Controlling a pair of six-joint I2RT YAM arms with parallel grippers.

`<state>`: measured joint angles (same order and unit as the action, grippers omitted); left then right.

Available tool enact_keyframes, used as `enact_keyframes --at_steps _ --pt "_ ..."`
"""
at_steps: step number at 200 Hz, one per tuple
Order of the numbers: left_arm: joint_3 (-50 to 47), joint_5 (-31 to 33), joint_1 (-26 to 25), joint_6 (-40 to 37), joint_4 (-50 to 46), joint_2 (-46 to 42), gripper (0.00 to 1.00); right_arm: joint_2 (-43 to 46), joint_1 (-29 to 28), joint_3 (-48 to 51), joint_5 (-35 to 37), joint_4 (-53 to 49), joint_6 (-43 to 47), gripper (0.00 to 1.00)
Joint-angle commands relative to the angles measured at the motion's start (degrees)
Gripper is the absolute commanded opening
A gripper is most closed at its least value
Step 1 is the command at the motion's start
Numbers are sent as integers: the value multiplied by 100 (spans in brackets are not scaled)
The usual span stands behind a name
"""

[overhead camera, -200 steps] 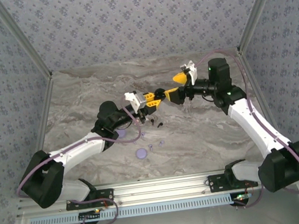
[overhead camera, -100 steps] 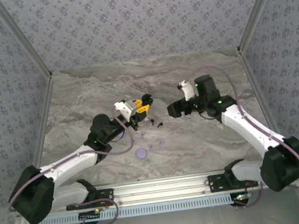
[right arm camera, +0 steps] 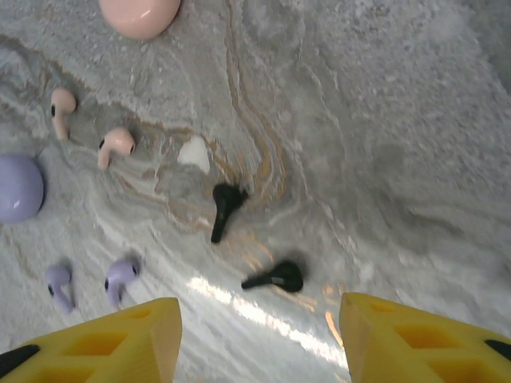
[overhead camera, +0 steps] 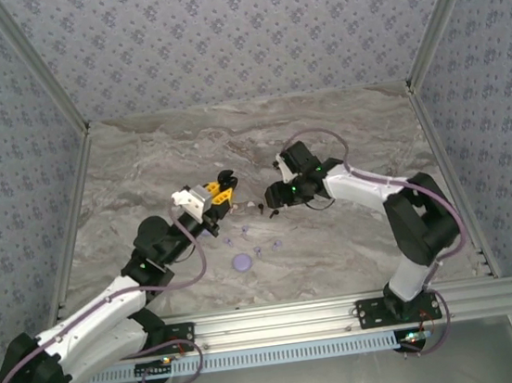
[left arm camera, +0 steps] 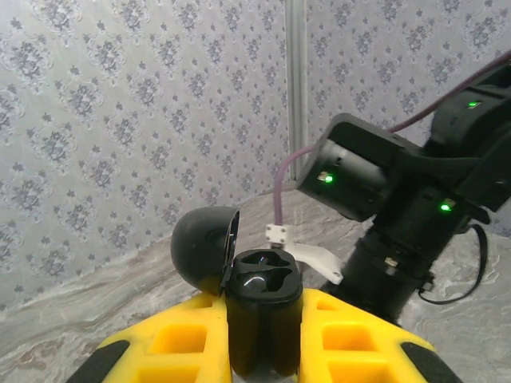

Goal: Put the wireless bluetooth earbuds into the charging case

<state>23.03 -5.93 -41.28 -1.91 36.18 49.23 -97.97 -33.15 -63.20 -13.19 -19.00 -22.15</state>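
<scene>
Left gripper [left arm camera: 263, 339]: clamps the black case [left arm camera: 262, 291] between yellow fingers [left arm camera: 172, 343], holds it upright, lid [left arm camera: 204, 247] flipped back to the left, two wells facing up. In the top view, points the case toward the middle of the table [overhead camera: 355, 235], raised off the marble, near the right arm's wrist. Right gripper [right arm camera: 259, 339]: jaws apart, nothing between them, aimed down at the marble. Just ahead of the jaws, black buds [right arm camera: 226, 206] lying flat, apart from each other, one near the gap and one farther out beside a small white fleck [right arm camera: 194, 152]. Left of these in the wrist view, lilac buds [right arm camera: 121, 275] side by side close to the left finger, with a lilac disc [right arm camera: 17, 187] beyond them at the frame edge. Farther out, pink buds [right arm camera: 116, 144] close together, and a pink disc [right arm camera: 140, 14] at the top edge.
</scene>
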Motion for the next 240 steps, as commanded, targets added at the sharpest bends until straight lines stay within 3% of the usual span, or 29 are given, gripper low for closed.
enact_keyframes --at_steps 1,64,240 --pt "-79 205 5 7 -228 -230 0 -448 -149 -458 230 -430 -144 54" --pt "0 168 -3 -58 -384 -295 0 -1482 -445 -1590 412 -1002 28 46" --pt "18 198 2 -62 -402 -302 0 -2408 -929 -2311 1220 -1373 264 35"
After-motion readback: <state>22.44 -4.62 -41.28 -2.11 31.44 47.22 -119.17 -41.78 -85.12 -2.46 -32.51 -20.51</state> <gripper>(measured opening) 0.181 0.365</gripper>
